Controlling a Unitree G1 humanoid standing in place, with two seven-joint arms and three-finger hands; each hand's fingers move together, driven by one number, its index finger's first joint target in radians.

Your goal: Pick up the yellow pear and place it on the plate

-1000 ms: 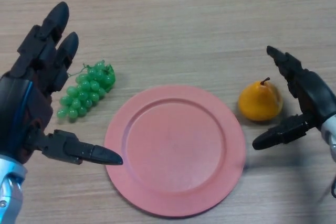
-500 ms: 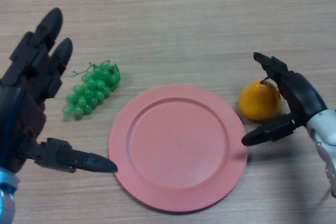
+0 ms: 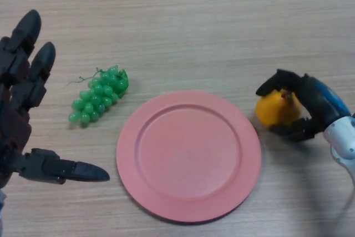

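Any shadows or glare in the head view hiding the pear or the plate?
Head view: no glare; lighting even. The plate casts only a soft shadow at its lower right rim. The right hand covers part of the yellow pear; no shadow hides it.

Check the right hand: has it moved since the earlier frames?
Yes. The right hand has closed in on the pear; its fingers, spread apart beside the fruit before, now curl round it.
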